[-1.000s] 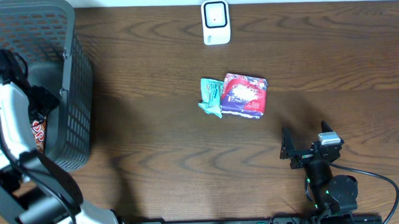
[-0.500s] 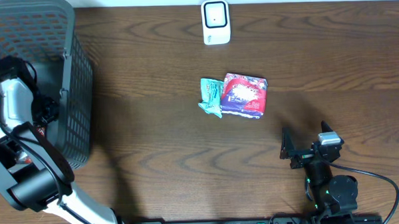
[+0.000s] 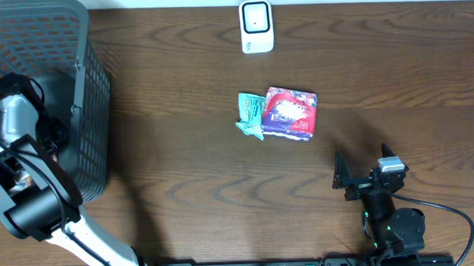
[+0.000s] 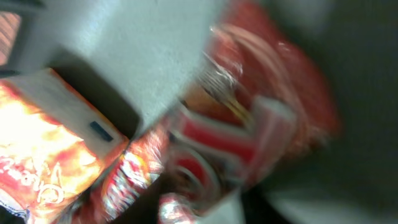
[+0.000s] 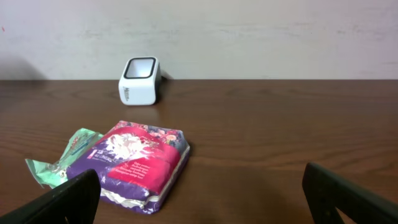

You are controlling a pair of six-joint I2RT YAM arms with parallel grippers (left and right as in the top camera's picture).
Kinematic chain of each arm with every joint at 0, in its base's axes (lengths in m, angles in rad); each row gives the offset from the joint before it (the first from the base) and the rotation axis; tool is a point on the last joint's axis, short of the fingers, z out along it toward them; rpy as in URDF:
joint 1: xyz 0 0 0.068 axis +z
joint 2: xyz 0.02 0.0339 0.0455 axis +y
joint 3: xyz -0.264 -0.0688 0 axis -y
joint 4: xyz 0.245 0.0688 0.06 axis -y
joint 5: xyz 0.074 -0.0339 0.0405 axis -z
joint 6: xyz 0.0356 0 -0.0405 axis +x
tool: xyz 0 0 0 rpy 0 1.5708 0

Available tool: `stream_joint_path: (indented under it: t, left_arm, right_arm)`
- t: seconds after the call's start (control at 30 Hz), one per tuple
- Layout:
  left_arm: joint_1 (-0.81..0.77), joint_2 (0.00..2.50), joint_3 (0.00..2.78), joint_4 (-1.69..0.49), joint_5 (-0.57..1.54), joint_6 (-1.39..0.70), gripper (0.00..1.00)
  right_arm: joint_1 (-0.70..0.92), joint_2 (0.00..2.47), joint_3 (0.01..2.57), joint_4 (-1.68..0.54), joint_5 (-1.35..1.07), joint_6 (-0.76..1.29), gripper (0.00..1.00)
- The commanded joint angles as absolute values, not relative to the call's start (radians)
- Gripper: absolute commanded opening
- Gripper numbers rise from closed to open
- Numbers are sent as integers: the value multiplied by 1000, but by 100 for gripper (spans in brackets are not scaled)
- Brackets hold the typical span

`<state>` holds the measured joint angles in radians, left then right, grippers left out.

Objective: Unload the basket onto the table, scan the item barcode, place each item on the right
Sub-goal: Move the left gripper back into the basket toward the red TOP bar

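Observation:
The white barcode scanner (image 3: pixel 256 26) stands at the table's far edge, also in the right wrist view (image 5: pixel 139 81). A purple and pink pack (image 3: pixel 291 113) lies mid-table beside a green packet (image 3: pixel 251 115). My left arm (image 3: pixel 19 117) reaches down into the grey basket (image 3: pixel 85 91), and its gripper is hidden there. The left wrist view is blurred: a shiny red packet (image 4: pixel 249 124) fills it, next to an orange and white pack (image 4: pixel 43 143). No fingers can be made out. My right gripper (image 3: pixel 363 170) rests open near the front edge, with nothing between its fingers (image 5: pixel 68 196).
The basket takes up the table's left end, its mesh wall standing tall. Bare dark wood lies between the basket, the two packs and the right arm. A pale wall runs behind the scanner.
My left arm has swung and sunk deeper into the basket, towards its near side. The right arm and the packs on the table have not moved.

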<state>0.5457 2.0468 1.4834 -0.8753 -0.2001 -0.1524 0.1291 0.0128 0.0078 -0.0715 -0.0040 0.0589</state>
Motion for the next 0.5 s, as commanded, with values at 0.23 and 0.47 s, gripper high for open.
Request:
stream_joint_path:
  t: [0.23,0.47]
  left_arm:
    - [549,2046,1475,-942,-183,-142,7]
    - [549,1826,1486,-902,-61,-142,7]
  right_arm:
    - [131,9,5,-75,-6,54,99]
    - [131,9,5,-75,-6,54,99]
